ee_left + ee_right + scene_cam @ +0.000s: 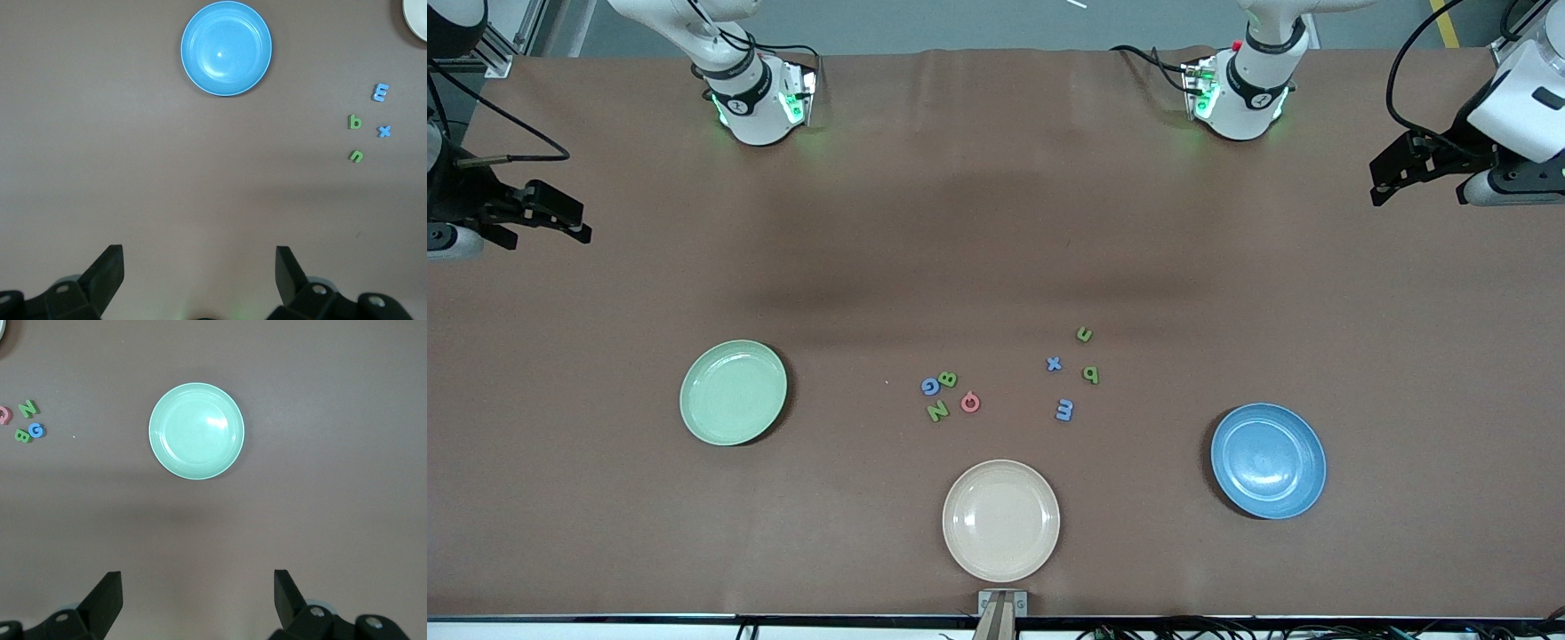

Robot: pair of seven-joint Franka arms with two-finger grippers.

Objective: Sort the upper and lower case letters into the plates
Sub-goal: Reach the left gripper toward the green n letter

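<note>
Above bare table, left claw (1392, 182) wide, empty; right claw (560, 222) likewise; mint plate (733, 392), blue plate (1268, 460) empty.

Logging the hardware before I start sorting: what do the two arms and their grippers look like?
Both arms are white with black joint bands, green lights glowing at their bases, and black cables trailing off them. The left gripper and right gripper are black, each on a white-and-grey wrist housing. Each wrist view shows a pair of black, wedge-shaped fingers on black mounts.
</note>
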